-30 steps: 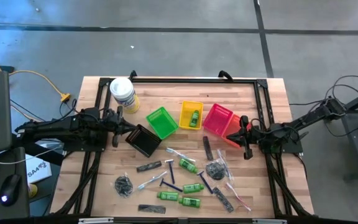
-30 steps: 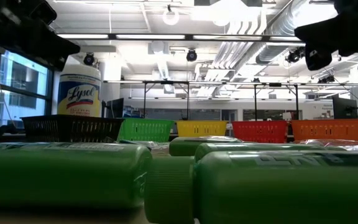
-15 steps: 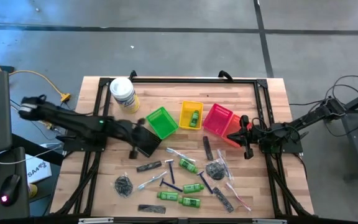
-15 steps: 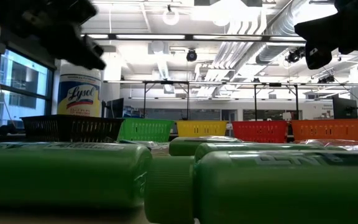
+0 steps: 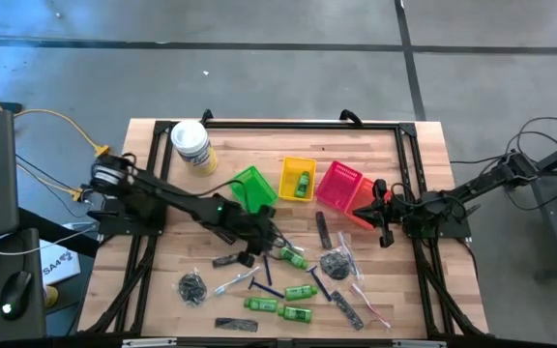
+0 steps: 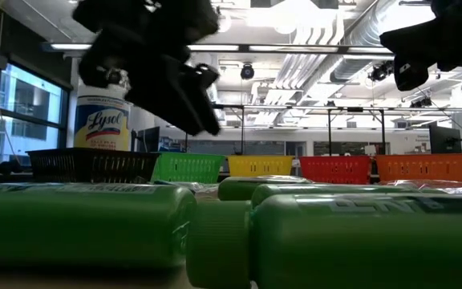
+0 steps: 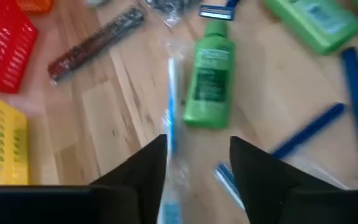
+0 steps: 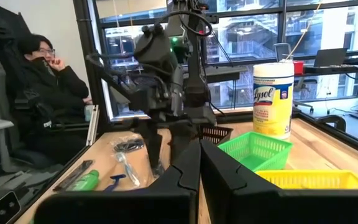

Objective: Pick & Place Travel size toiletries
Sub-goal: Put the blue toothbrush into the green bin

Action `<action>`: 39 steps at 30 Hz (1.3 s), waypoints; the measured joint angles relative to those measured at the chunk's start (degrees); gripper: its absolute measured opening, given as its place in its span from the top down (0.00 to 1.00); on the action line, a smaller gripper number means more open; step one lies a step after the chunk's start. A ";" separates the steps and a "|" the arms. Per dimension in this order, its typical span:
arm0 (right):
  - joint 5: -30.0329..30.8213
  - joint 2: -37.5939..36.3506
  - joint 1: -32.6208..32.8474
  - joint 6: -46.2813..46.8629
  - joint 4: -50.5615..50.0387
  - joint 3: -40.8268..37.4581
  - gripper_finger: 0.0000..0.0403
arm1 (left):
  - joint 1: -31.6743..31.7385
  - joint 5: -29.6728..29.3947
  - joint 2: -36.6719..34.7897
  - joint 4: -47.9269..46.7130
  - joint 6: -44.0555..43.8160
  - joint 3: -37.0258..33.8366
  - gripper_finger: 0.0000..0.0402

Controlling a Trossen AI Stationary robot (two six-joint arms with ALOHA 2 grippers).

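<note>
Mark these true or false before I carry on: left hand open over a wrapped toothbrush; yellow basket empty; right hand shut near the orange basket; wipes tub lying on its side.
1. The left hand is open above a clear-wrapped toothbrush. True.
2. The yellow basket is empty. False: a green bottle lies in it.
3. The right hand is shut beside the orange basket. True.
4. The wipes tub lies on its side. False: it stands upright.

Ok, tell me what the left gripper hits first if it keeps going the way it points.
Probably the clear-wrapped toothbrush: the open left gripper straddles it, with a green mini bottle just beyond. Depth is unclear.
</note>
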 joint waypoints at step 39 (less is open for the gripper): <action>0.03 0.00 -0.01 -0.42 -1.20 -0.04 0.99 | 6.31 8.42 11.53 3.82 2.49 1.38 0.52</action>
